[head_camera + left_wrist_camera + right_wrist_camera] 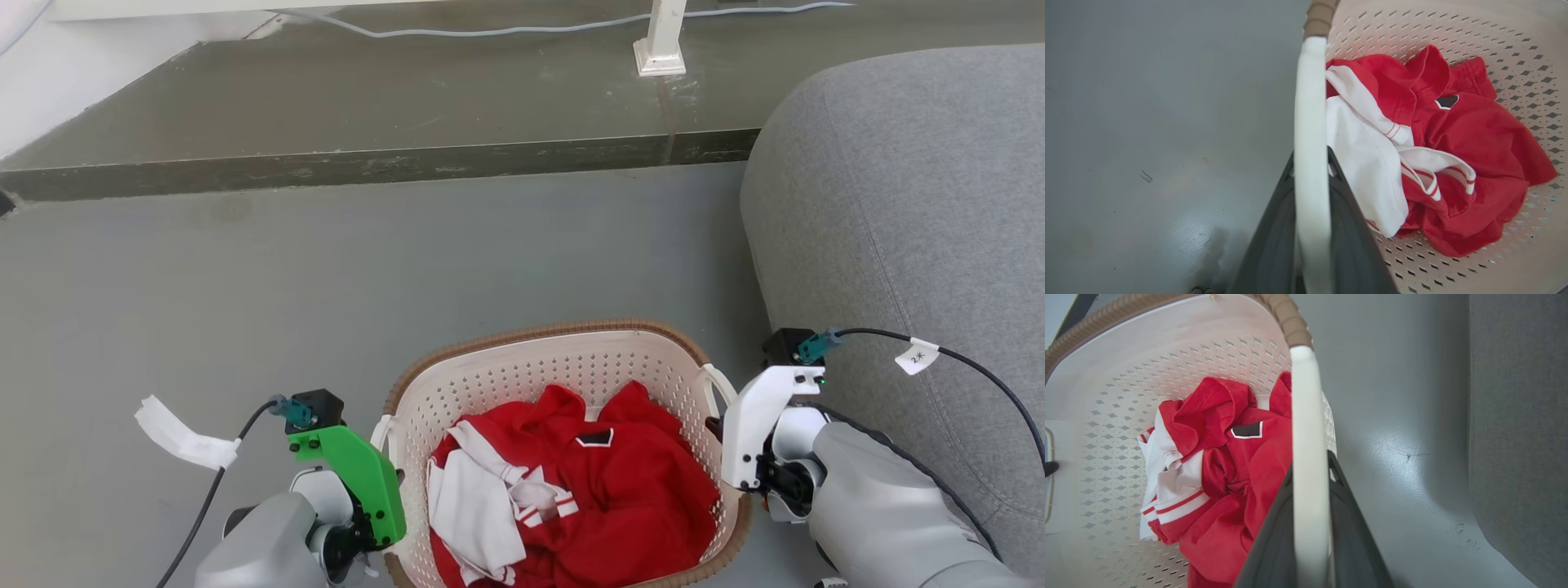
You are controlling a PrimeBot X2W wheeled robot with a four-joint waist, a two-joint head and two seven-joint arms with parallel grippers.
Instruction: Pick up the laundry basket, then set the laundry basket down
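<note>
Now — left claw [1310,157] gripping laundry basket [522,367] by handle [1309,94] | right claw [1310,463] likewise

I see soft, even light with only faint shadows. Pale glare sits on the floor [1147,122] at seven o'clock in my left wrist view. The close laundry basket handle [1310,122] looks slightly out of focus.

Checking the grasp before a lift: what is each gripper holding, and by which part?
Both hold the laundry basket: the left gripper is clamped on its left white handle, the right gripper on its right white handle.
</note>
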